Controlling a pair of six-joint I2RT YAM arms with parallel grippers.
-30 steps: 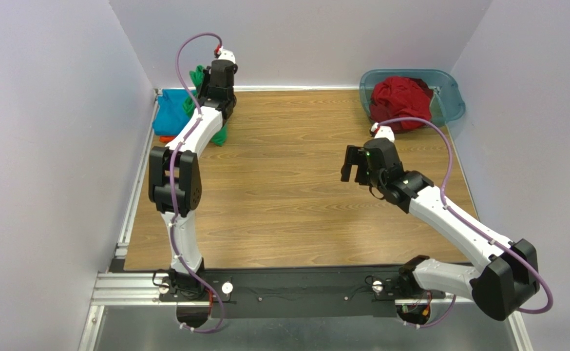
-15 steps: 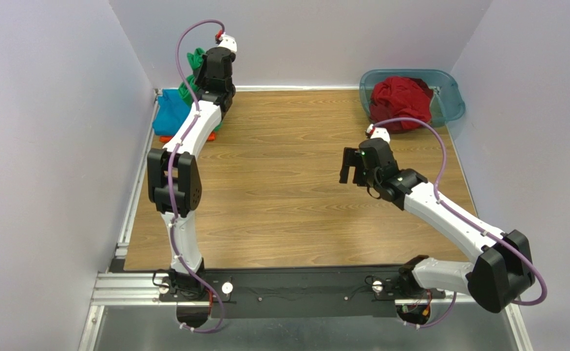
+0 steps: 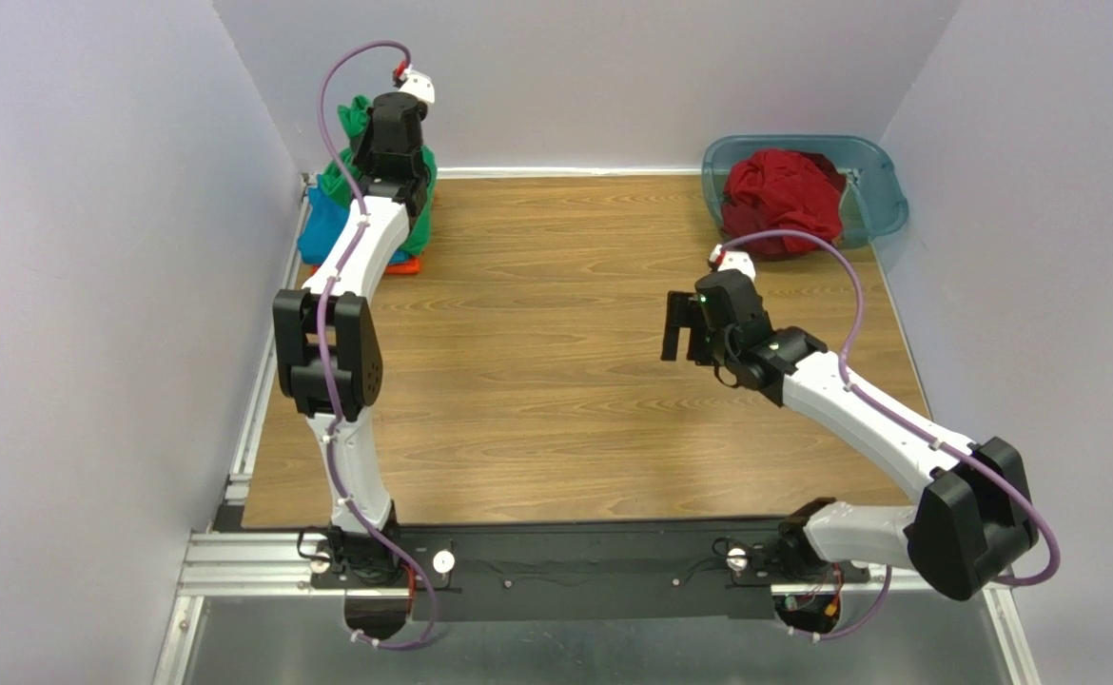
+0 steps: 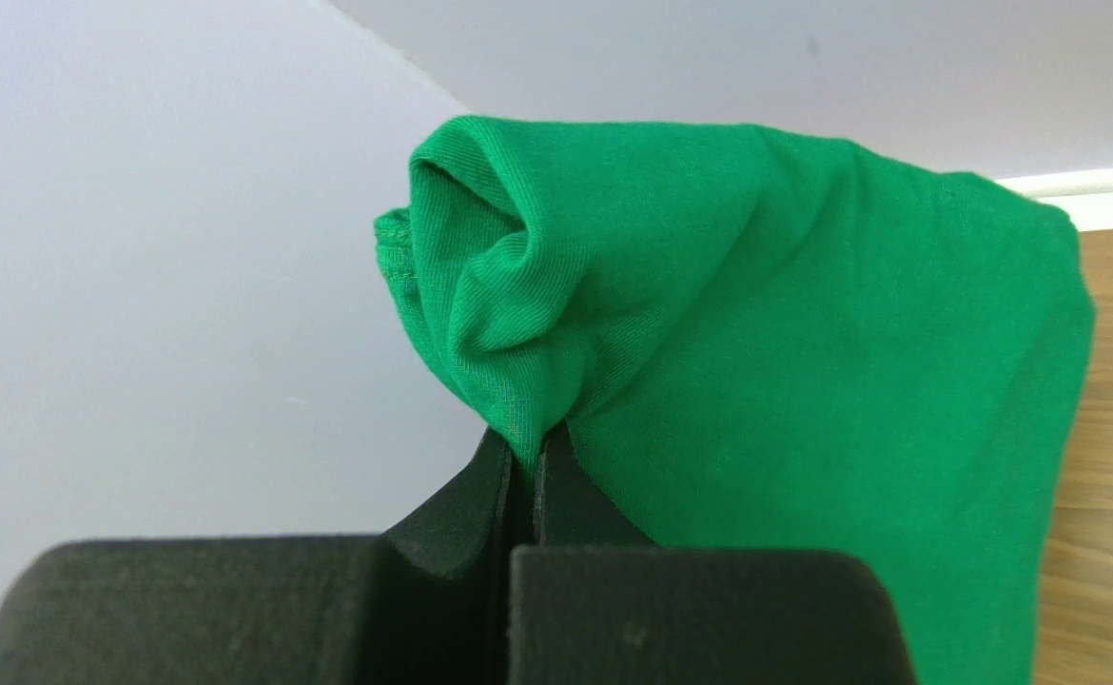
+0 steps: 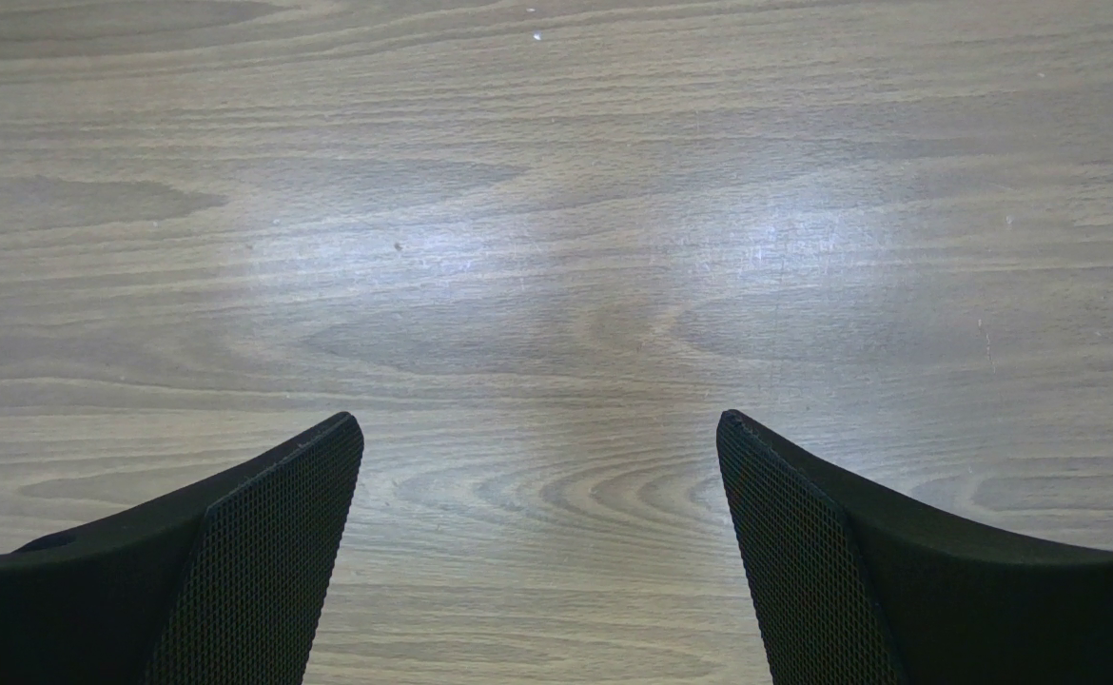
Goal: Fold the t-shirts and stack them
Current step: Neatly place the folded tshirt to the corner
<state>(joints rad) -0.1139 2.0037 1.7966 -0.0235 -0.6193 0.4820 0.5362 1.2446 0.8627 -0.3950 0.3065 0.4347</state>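
Wood-grain table (image 3: 562, 414), with a soft glare patch on the boards in the right wrist view. Translucent blue-grey tub (image 3: 884, 183) sits in the far right corner, close to the back and right walls. Pale walls (image 3: 605, 72) on three sides. Aluminium rail (image 3: 241, 564) and black plate (image 3: 591, 574) run along the near edge.

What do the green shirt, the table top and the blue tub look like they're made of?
The green shirt: soft matte knit, probably cotton; fine weave and loose folds show.
The table top: wood or wood-look laminate, smooth, slightly glossy; grain lines and a light reflection.
The tub: likely plastic, tinted and translucent; thin moulded rim.
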